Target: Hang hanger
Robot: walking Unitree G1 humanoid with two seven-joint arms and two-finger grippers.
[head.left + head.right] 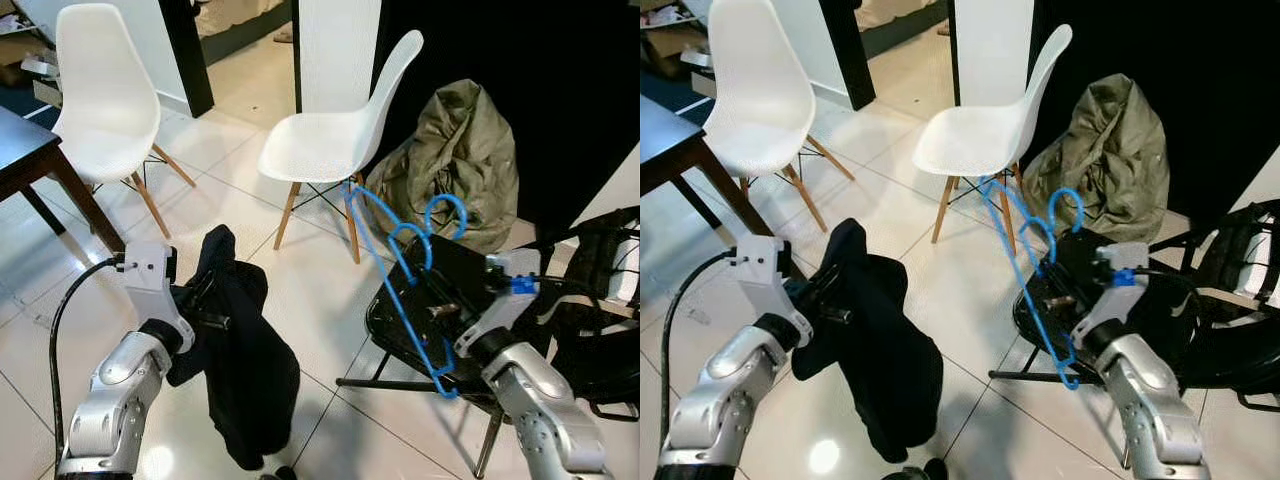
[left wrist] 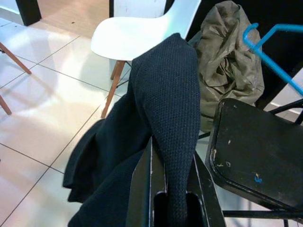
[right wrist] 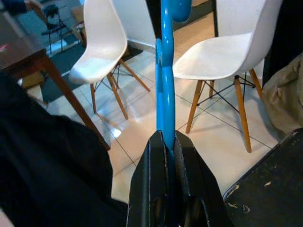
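Two grippers are at work above the white tiled floor (image 1: 300, 290). The right gripper (image 1: 437, 312) has its fingers clamped on a blue hanger (image 1: 400, 290), held tilted over a black folding chair seat (image 2: 258, 156). The left gripper (image 1: 205, 305) pinches a fold of a dark knitted garment (image 1: 245, 370), which hangs down toward the tiles. Beyond stand two white chairs (image 1: 340, 135) and an olive bag (image 1: 465, 150).

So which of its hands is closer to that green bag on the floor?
Right. The right hand, holding the blue hanger, is just in front of the green bag; the left hand, gripping dark clothing, is farther off.
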